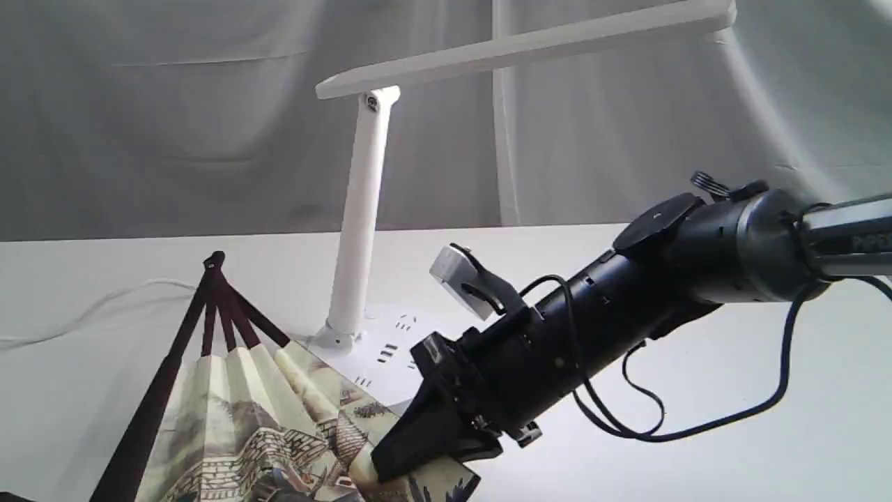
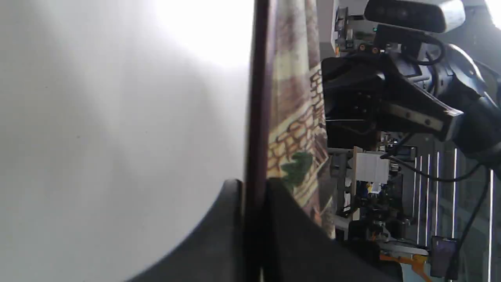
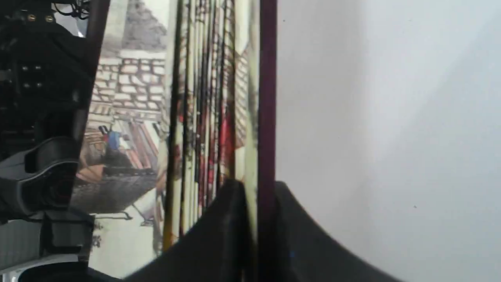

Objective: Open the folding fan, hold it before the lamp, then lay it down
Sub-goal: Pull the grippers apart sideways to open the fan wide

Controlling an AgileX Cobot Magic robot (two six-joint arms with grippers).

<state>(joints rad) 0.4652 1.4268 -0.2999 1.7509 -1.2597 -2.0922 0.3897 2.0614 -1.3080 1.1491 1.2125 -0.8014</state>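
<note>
A folding fan (image 1: pixel 265 418) is held half spread at the lower left of the exterior view, over a white table (image 1: pixel 697 474), pivot uppermost. Its dark maroon ribs splay down to a cream leaf printed with brick walls and rooftops, and two robot grippers clench its opposite edges. The right gripper (image 1: pixel 411 439), reaching in low from the right, is clamped on the fan's right-hand outer rib and the fold next to it. Its wrist view shows the remaining pleats bunched close together just beside the fingers. The left gripper (image 2: pixel 252 188), below the bottom edge of the exterior view, pinches the opposite maroon outer rib between its two black fingers. Just behind the fan rises the lamp (image 1: pixel 359 216), its slim white stem upright and its long flat bar head stretching to the upper right above the scene. The fan's leaf covers the near edge of the lamp's round base. The right arm (image 1: pixel 627 293), black with a grey wrist camera (image 1: pixel 456 275) on top, crosses in front of the base's right side, leaving only a few socket slots in sight. A black cable (image 1: pixel 725 420) loops below the arm over the table. A white cord (image 1: pixel 90 307) trails off to the left, and a pale grey curtain (image 1: pixel 174 118) closes the background
</note>
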